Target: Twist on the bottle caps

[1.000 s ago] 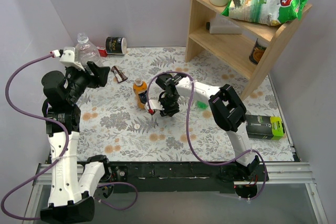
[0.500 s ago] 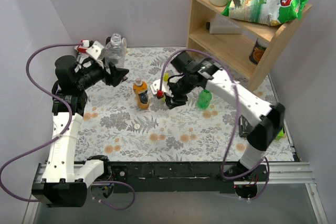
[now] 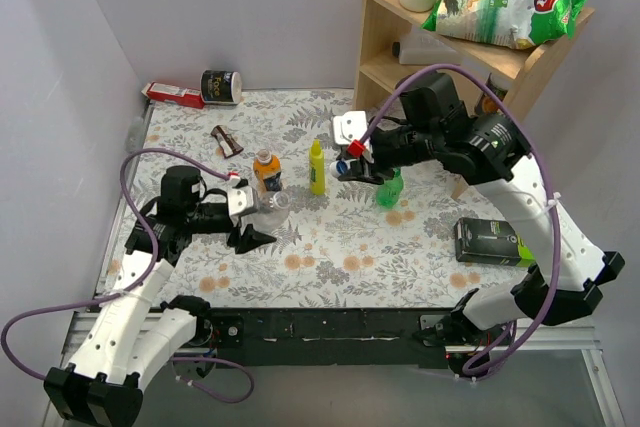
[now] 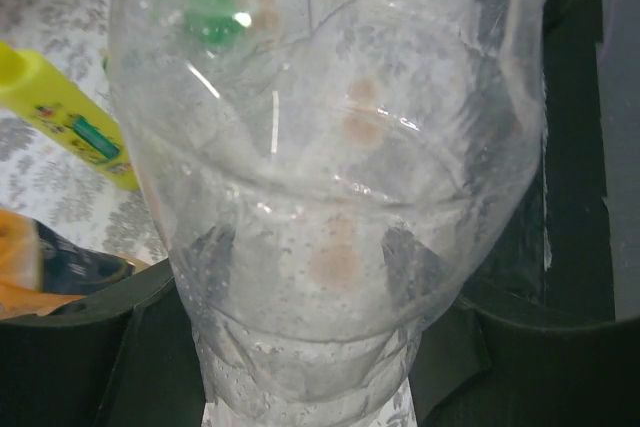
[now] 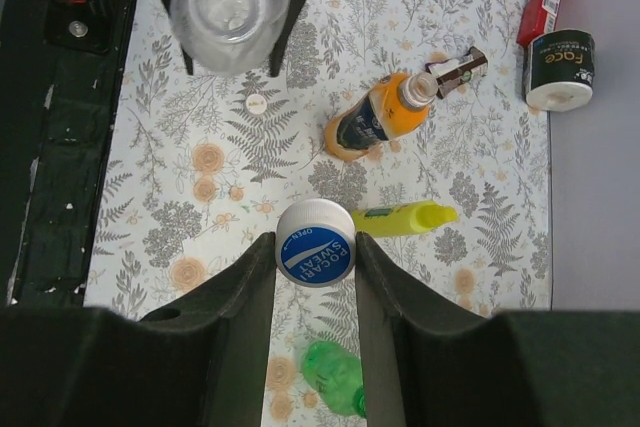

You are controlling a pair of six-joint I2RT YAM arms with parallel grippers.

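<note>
My left gripper (image 3: pixel 262 217) is shut on the clear bottle (image 3: pixel 276 208), holding it upright low over the table's front left. That bottle (image 4: pixel 330 197) fills the left wrist view, with a dark finger (image 4: pixel 70 347) on each side of it. My right gripper (image 5: pixel 315 247) hangs high over the middle, shut on a white cap with a blue label (image 5: pixel 315 255). Seen from above, the clear bottle's mouth (image 5: pixel 230 7) is open. The orange bottle (image 3: pixel 266 169) stands uncapped. The green bottle (image 3: pixel 389 187) stands under my right gripper (image 3: pixel 348 169). A small white cap (image 5: pixel 257 103) lies on the table.
A slim yellow bottle (image 3: pixel 317 167) stands between the orange and green bottles. At the back left are a black can (image 3: pixel 221 87), a red box (image 3: pixel 170 94) and a brown wrapper (image 3: pixel 227 140). A wooden shelf (image 3: pixel 440 57) stands back right, a black-green box (image 3: pixel 495 240) front right.
My left arm has brought the clear bottle down from the back left to the front left. My right arm has risen and swung right, away from the orange bottle, with the cap.
</note>
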